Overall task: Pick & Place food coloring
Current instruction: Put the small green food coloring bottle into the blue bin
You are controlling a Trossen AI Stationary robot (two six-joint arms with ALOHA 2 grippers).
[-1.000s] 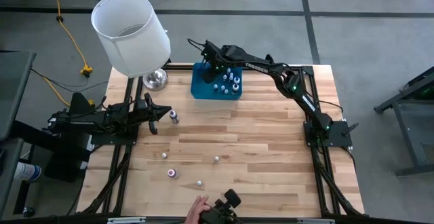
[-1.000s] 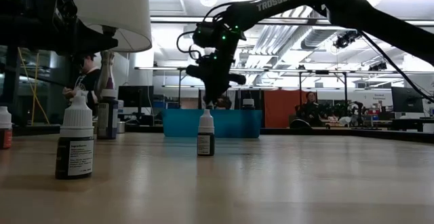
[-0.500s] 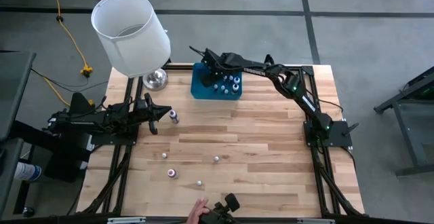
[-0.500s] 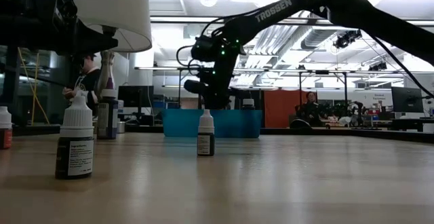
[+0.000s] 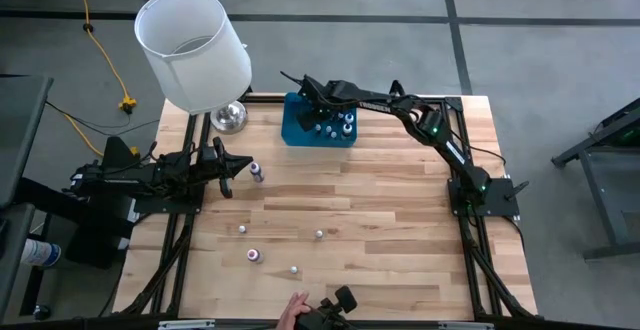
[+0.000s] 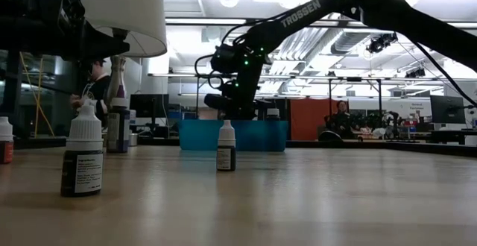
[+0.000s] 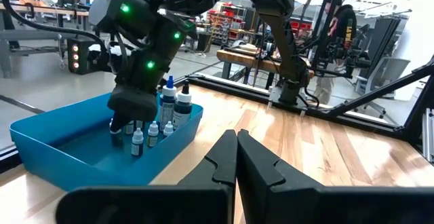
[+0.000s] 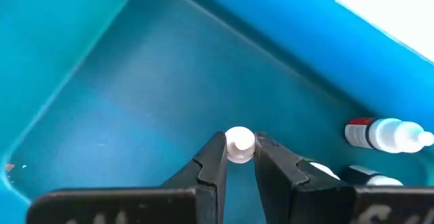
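Note:
A blue tray (image 5: 300, 133) at the table's far edge holds several upright food coloring bottles (image 7: 173, 104). My right gripper (image 8: 240, 149) reaches down into the tray's far left part (image 5: 308, 110), shut on one small white-capped bottle (image 8: 239, 144). More bottles stand loose on the wooden table: one by my left gripper (image 5: 257, 172), and others at mid-table (image 5: 319, 234) and nearer the front (image 5: 254, 255). My left gripper (image 7: 236, 151) waits shut and level at the table's left (image 5: 235, 170), holding nothing. My right gripper pinches the bottle's white cap (image 8: 237, 141) between its two fingertips, coming from above and slanting steeply down. The bottle hangs upright below the fingers over the tray floor (image 8: 156, 95). I cannot tell whether its base touches the floor.
A lamp with a big white shade (image 5: 195, 45) and a shiny metal base (image 5: 229, 117) stands at the far left corner beside the tray. A person's hand with a dark device (image 5: 318, 315) shows at the near edge. The low view shows bottles close by (image 6: 226, 147), (image 6: 83, 156).
My right gripper has come down into the blue tray with the bottle still pinched, rolling a little at the wrist. The descent slowed over the last half second.

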